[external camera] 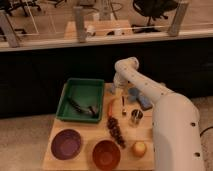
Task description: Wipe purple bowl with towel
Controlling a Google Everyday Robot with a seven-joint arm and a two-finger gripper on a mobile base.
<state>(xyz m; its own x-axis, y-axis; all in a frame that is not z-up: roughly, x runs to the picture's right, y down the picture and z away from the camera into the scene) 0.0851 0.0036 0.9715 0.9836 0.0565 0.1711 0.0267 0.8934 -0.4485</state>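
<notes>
The purple bowl (66, 144) sits at the table's front left corner, shallow and round. At the back edge of the table, just right of the green tray, lies the towel (113, 89), a small pale patch. My white arm reaches in from the lower right, bends at the top and points down. Its gripper (119, 92) hangs open right over or against the towel; I cannot tell whether they touch. The gripper holds nothing and is far from the purple bowl.
A green tray (82, 85) with dark utensils stands back left. An orange-brown bowl (106, 154) is next to the purple one. Grapes (116, 131), a metal cup (135, 117), a yellow fruit (139, 148), a blue block (144, 103) and a darker blue item (133, 93) crowd the right half.
</notes>
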